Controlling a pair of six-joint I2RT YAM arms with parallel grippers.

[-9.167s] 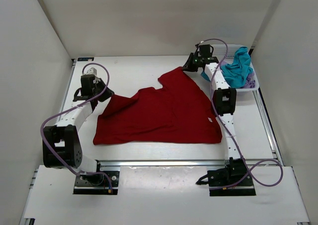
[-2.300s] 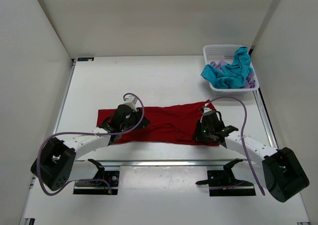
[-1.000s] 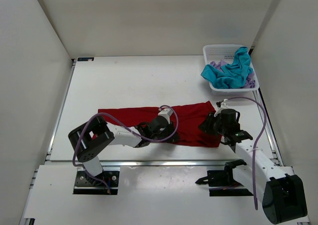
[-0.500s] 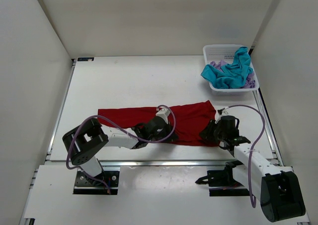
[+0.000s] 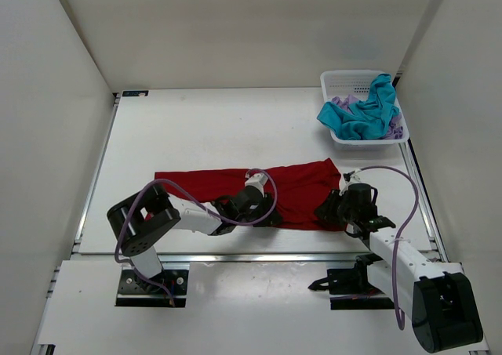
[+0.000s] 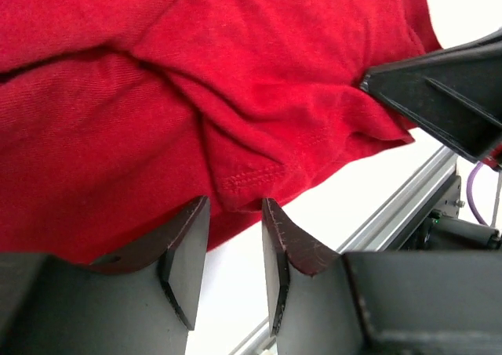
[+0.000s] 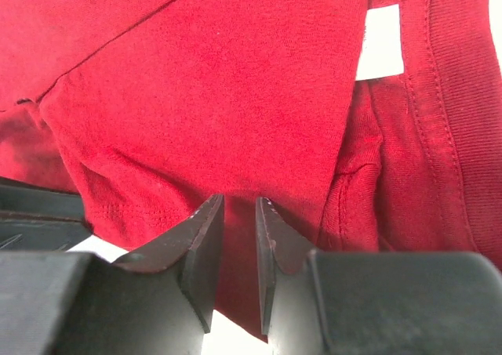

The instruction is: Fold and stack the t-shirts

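On my left gripper point(image 6: 235, 201) the two dark fingers point(image 6: 184, 245) stand apart, gripping nothing. A stitched hem point(image 6: 251, 179) of the red t-shirt point(image 5: 298, 190) lies just past their tips, with bare white table point(image 5: 220, 128) showing in the gap below it.

On my right gripper point(image 7: 240, 201) the fingers point(image 7: 274, 245) sit close together. Red cloth fills the narrow slot between them, but they are not yet pinched on the shirt's near edge at its right end.

The shirt lies in the near half of the table as a long folded band. Its long axis runs left to right, roughly parallel to the near edge where my bases sit. The left end is narrow and flat, and the right end is deeper from near to far. The neck points right: my right wrist view shows a white label point(image 7: 382, 41) and the ribbed collar band point(image 7: 447, 96) on that side. The cloth is deep red and plain, a soft knit. Several layers overlap, with creases and a small tuck near my left fingertips.

Well apart, in the far right corner, a white mesh basket point(image 5: 345, 77) holds a crumpled teal t-shirt point(image 5: 365, 116) on top of a lavender t-shirt point(image 5: 339, 103).
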